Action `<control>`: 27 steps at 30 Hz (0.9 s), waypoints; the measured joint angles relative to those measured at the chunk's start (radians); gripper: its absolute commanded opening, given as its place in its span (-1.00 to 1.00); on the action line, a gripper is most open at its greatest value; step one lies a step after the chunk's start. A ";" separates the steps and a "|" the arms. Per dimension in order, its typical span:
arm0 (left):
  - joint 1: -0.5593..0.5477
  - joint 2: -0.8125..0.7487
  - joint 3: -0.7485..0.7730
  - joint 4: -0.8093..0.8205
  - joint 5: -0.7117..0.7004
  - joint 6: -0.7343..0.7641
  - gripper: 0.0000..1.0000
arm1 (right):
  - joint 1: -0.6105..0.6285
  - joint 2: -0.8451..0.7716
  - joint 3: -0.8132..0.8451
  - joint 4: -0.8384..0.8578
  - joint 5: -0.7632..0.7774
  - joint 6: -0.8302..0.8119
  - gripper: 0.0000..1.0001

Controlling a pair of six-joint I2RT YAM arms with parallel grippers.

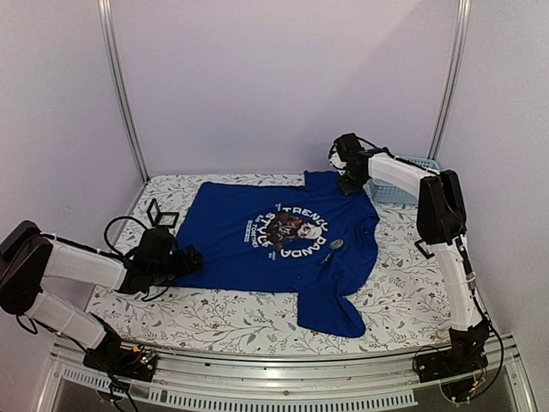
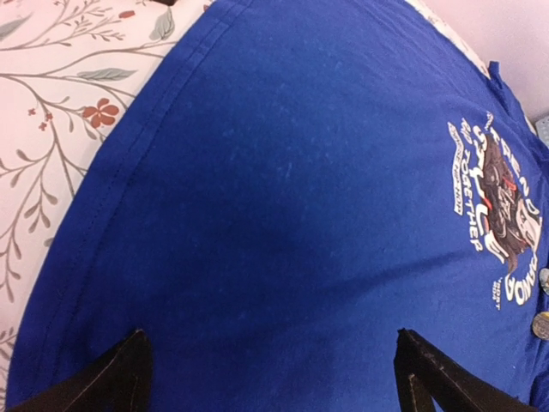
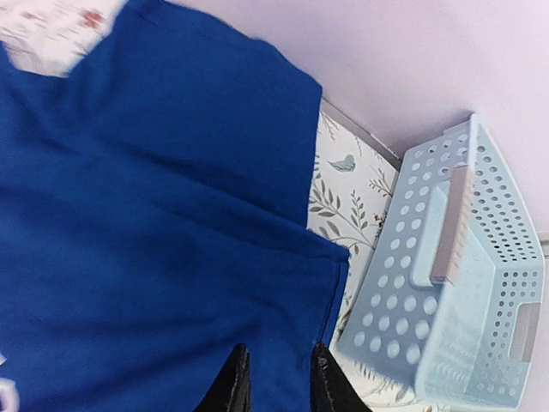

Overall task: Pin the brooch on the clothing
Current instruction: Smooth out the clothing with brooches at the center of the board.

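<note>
The royal-blue T-shirt (image 1: 257,245) lies flat on the floral cloth, with its round panda print (image 1: 294,230) facing up. A small round grey brooch (image 1: 337,244) rests on the shirt just right of the print; it also shows in the left wrist view (image 2: 541,324) at the right edge. My left gripper (image 1: 184,257) sits low at the shirt's left edge. In the left wrist view the left gripper (image 2: 269,335) has its jaws wide apart over blue fabric (image 2: 283,197). My right gripper (image 1: 350,176) hovers at the shirt's far right sleeve. In the right wrist view the right gripper (image 3: 279,348) has its jaws a narrow gap apart over the sleeve (image 3: 171,215).
A pale blue perforated basket (image 1: 396,187) stands at the back right, right beside the sleeve; it also shows in the right wrist view (image 3: 446,283). A small black frame (image 1: 161,215) lies on the cloth near the left arm. Metal posts rise at both back corners.
</note>
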 measured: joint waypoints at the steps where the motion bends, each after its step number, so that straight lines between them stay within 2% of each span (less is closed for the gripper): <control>1: 0.000 -0.006 -0.004 0.000 0.001 0.000 0.97 | 0.018 -0.071 -0.060 0.006 -0.019 0.023 -0.52; 7: -0.004 -0.060 -0.039 -0.014 0.007 -0.005 0.97 | 0.194 -0.620 -0.533 0.043 -0.193 0.206 -0.66; 11: -0.010 -0.097 -0.061 -0.030 0.006 -0.013 0.98 | 0.258 -0.831 -0.830 0.077 -0.323 0.372 -0.73; 17: -0.013 -0.132 -0.073 -0.063 0.004 -0.026 0.97 | 0.199 -0.787 -1.150 0.082 -0.375 0.503 -0.81; 27: -0.022 -0.210 -0.107 -0.115 0.003 -0.042 0.96 | 0.017 -0.696 -1.183 0.169 -0.425 0.532 -0.80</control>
